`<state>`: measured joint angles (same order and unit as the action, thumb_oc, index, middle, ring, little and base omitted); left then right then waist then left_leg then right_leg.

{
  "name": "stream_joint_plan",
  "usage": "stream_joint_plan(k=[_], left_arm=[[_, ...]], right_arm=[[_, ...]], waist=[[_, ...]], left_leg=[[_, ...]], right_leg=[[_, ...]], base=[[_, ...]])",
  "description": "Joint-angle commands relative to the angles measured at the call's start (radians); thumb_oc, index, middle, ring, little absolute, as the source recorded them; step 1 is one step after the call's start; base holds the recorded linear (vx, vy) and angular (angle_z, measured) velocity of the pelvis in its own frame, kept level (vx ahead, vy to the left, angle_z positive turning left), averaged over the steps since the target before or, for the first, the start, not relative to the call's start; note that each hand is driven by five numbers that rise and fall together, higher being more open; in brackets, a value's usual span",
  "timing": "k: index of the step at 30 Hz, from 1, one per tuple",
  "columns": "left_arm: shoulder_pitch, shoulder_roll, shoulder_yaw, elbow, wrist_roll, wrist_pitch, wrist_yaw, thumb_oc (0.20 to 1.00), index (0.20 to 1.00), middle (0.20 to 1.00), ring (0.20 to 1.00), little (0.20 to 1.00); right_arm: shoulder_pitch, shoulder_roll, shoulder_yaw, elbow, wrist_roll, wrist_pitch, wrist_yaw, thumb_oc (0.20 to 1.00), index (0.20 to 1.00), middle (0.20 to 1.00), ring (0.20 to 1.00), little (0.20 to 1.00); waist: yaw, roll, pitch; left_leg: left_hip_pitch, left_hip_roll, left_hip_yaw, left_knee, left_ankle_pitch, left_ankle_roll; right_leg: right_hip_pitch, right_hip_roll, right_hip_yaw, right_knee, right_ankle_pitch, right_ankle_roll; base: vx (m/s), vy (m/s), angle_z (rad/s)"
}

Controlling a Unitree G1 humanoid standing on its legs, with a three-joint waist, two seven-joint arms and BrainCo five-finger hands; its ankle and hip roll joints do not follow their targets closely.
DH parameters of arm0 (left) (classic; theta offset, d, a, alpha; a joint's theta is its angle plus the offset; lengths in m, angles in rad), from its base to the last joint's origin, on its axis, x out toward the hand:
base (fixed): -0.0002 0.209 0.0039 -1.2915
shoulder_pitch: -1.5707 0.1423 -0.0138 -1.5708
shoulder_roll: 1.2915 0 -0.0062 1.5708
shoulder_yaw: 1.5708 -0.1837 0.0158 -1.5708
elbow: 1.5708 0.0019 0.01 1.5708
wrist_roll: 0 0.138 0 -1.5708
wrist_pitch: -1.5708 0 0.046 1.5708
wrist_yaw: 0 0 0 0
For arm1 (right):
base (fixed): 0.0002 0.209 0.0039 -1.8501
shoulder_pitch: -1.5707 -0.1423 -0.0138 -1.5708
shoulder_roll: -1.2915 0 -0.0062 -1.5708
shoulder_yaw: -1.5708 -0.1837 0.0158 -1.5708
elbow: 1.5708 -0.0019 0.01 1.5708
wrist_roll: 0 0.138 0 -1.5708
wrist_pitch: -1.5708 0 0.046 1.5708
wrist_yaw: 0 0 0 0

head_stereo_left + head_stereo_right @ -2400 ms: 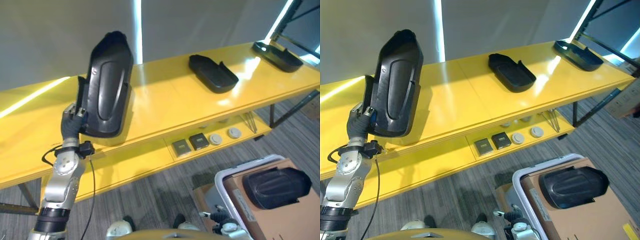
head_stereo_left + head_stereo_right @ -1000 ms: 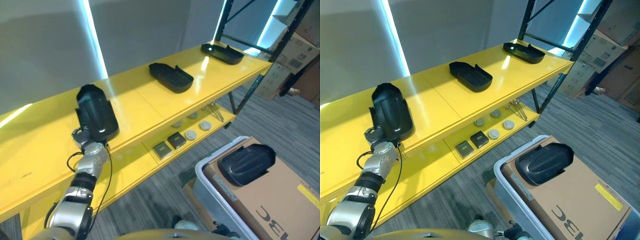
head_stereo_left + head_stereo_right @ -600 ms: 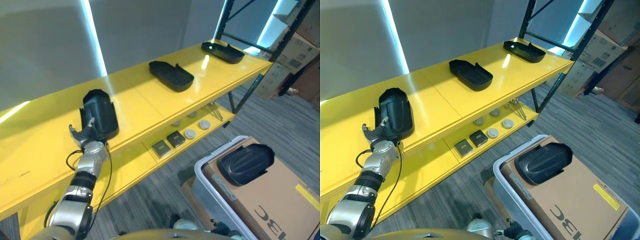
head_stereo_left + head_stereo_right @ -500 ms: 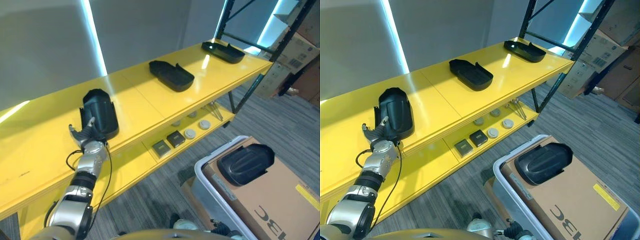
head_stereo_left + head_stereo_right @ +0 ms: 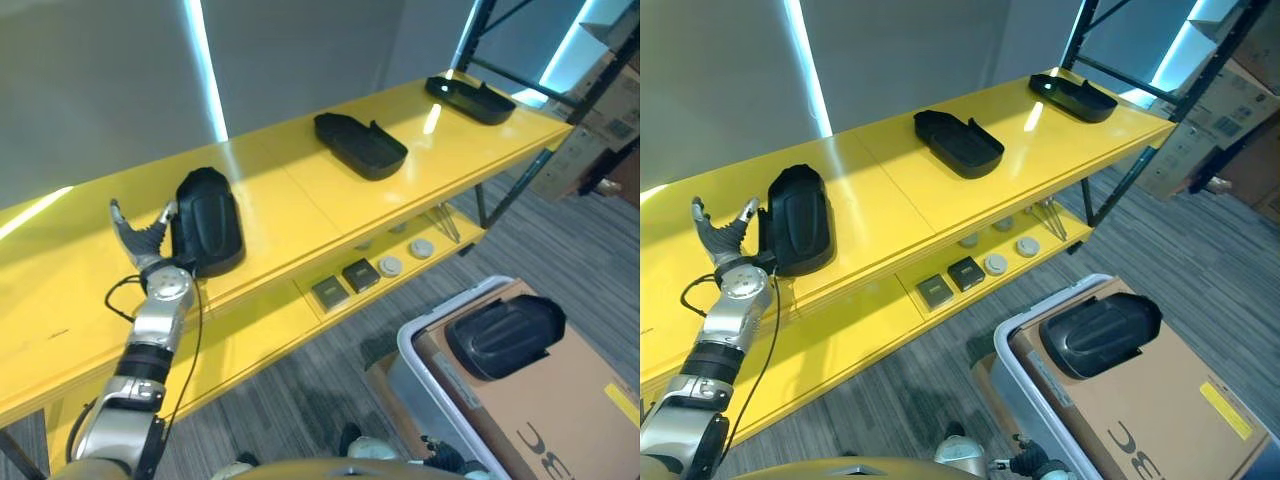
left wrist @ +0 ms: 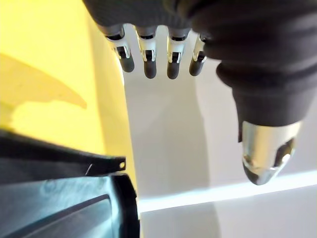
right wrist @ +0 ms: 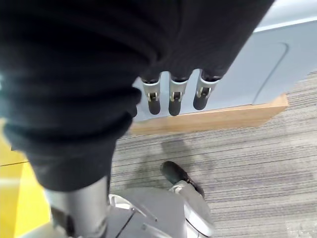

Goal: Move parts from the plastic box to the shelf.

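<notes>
Left hand (image 5: 140, 238) sits with fingers spread at the near left of the yellow shelf (image 5: 300, 205), just left of a black part (image 5: 208, 220) lying on the top board — empty. Farther right lie two more black parts (image 5: 360, 145) (image 5: 470, 99). Another part (image 5: 1100, 333) rests on cardboard in the plastic box (image 5: 1015, 375), near right.

Left wrist view: straight fingers (image 6: 148, 62) clear of the part.

Right wrist view: right hand (image 7: 171, 96) hangs relaxed, holding nothing, over grey carpet (image 7: 247, 163).

Markings: partly legible
Cardboard sheet (image 5: 1180, 380) in the plastic box (image 5: 1015, 360) carries large dark print, upside down, and a yellow label (image 5: 1227, 408), its text too small to read
</notes>
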<state>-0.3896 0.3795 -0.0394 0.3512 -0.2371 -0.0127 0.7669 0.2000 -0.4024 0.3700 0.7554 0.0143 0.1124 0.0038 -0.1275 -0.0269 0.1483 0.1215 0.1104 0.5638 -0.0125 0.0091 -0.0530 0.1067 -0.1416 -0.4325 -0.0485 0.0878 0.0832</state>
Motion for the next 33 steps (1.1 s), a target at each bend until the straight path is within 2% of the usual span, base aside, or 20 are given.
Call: stream_joint_plan(k=[1, 10, 11, 12, 14, 15, 19, 25, 33], left_arm=[[0.019, 0.05, 0.021, -0.091, 0.047, -0.07, -0.067, 1.0, 1.0, 1.0, 1.0, 1.0], [0.19, 0.078, 0.07, -0.328, 0.023, -0.081, -0.201, 1.0, 1.0, 1.0, 1.0, 1.0], [0.195, 0.05, -0.057, -0.415, -0.087, -0.148, -0.331, 1.0, 1.0, 1.0, 1.0, 1.0], [0.219, 0.047, -0.049, -0.43, -0.082, -0.16, -0.338, 1.0, 1.0, 1.0, 1.0, 1.0], [0.226, 0.052, -0.05, -0.447, -0.083, -0.161, -0.337, 1.0, 1.0, 1.0, 1.0, 1.0], [0.223, 0.05, -0.053, -0.459, -0.087, -0.151, -0.325, 1.0, 1.0, 1.0, 1.0, 1.0], [0.199, 0.037, -0.071, -0.453, -0.147, -0.101, -0.257, 1.0, 1.0, 1.0, 1.0, 1.0], [0.224, -0.015, -0.095, -0.42, -0.206, -0.102, -0.25, 1.0, 1.0, 1.0, 1.0, 1.0], [0.227, -0.03, -0.112, -0.381, -0.225, -0.125, -0.258, 1.0, 1.0, 1.0, 1.0, 1.0]], right_arm=[[0.013, 0.059, 0.014, -0.054, 0.043, -0.022, 0.036, 1.0, 1.0, 1.0, 1.0, 1.0], [0.017, 0.063, -0.028, -0.08, 0.035, -0.008, 0.038, 1.0, 1.0, 1.0, 1.0, 1.0], [0.036, 0.075, -0.199, -0.137, 0.37, -0.039, 0.058, 1.0, 1.0, 1.0, 1.0, 1.0], [0.074, 0.1, -0.199, -0.162, 0.268, -0.044, 0.09, 1.0, 1.0, 1.0, 1.0, 1.0], [0.088, 0.108, -0.185, -0.169, 0.264, -0.037, 0.088, 1.0, 1.0, 1.0, 1.0, 1.0], [0.083, 0.113, -0.18, -0.158, 0.261, -0.043, 0.087, 1.0, 1.0, 1.0, 1.0, 1.0], [0.051, 0.107, -0.15, -0.148, 0.248, -0.049, 0.084, 1.0, 1.0, 1.0, 1.0, 1.0], [0.033, 0.078, -0.128, -0.184, 0.282, -0.006, 0.086, 1.0, 1.0, 1.0, 1.0, 1.0], [0.045, 0.064, -0.135, -0.174, 0.26, -0.005, 0.086, 1.0, 1.0, 1.0, 1.0, 1.0]], waist=[[0.025, 0.021, -0.005], [0.078, 0.021, 0.001], [0.044, 0.006, 0.124], [0.048, -0.001, 0.131], [0.06, -0.007, 0.137], [0.066, -0.01, 0.138], [0.084, -0.021, 0.141], [0.102, -0.041, 0.125], [0.092, -0.047, 0.119]], left_leg=[[0.003, 0.133, 0.025, 0.021, 0.02, -0.063], [-0.008, 0.128, -0.005, 0.014, 0.023, -0.065], [-0.084, 0.089, -0.175, 0.168, -0.104, 0.008], [-0.077, 0.072, -0.149, 0.16, -0.119, 0.019], [-0.077, 0.063, -0.143, 0.153, -0.124, 0.023], [-0.08, 0.059, -0.144, 0.147, -0.125, 0.026], [-0.093, 0.074, -0.135, 0.142, -0.104, 0.014], [-0.086, 0.115, -0.121, 0.11, -0.049, -0.023], [-0.078, 0.14, -0.091, 0.09, -0.021, -0.041]], right_leg=[[0.005, -0.032, -0.022, 0.04, -0.102, 0.062], [0.012, -0.033, -0.043, 0.033, -0.099, 0.061], [-0.262, -0.194, 0.145, 0.419, -0.11, 0.133], [-0.253, -0.228, 0.118, 0.385, -0.056, 0.151], [-0.237, -0.244, 0.093, 0.339, -0.023, 0.159], [-0.23, -0.246, 0.087, 0.311, -0.006, 0.162], [-0.197, -0.226, 0.053, 0.25, -0.01, 0.164], [-0.131, -0.169, 0.03, 0.177, -0.034, 0.157], [-0.108, -0.141, 0.032, 0.152, -0.043, 0.148]], base=[[-0.01, 0.025, 0.06], [-0.02, 0.025, 0.08], [-0.04, 0.116, 0.03], [-0.03, 0.119, 0.05], [-0.06, 0.096, 0.12], [-0.09, 0.017, 0.02], [-0.06, -0.051, 0.07], [0.01, -0.093, 0.05], [0.01, -0.046, -0.08]])
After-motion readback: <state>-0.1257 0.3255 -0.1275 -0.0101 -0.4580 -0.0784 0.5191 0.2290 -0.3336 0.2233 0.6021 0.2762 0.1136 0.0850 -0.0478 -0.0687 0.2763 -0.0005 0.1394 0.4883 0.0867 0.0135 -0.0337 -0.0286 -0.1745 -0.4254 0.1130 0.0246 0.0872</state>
